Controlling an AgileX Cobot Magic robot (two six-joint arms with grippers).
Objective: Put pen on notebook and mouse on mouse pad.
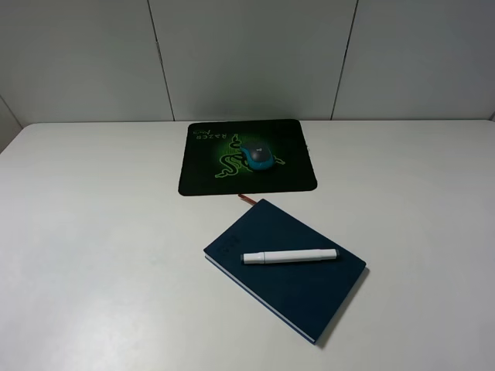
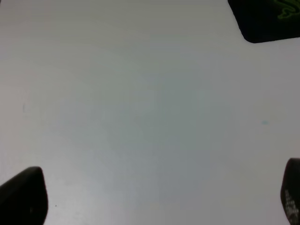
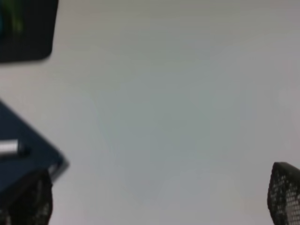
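The pen [image 1: 289,256] lay on the notebook [image 1: 285,267], the mouse [image 1: 258,157] on its pad [image 1: 203,171]; both hands gaped empty. Nothing remained, I judged.

mouse pad [image 2: 267,18]: cut off at the picture's edge in both wrist views
notebook [image 3: 23,154]: partly shown, blurred in the right wrist view
pen [image 3: 8,147]: only one end seen on the notebook in the right wrist view

white table [image 1: 93,232] | on it: mouse pad [image 1: 203,176], notebook [image 1: 302,290]
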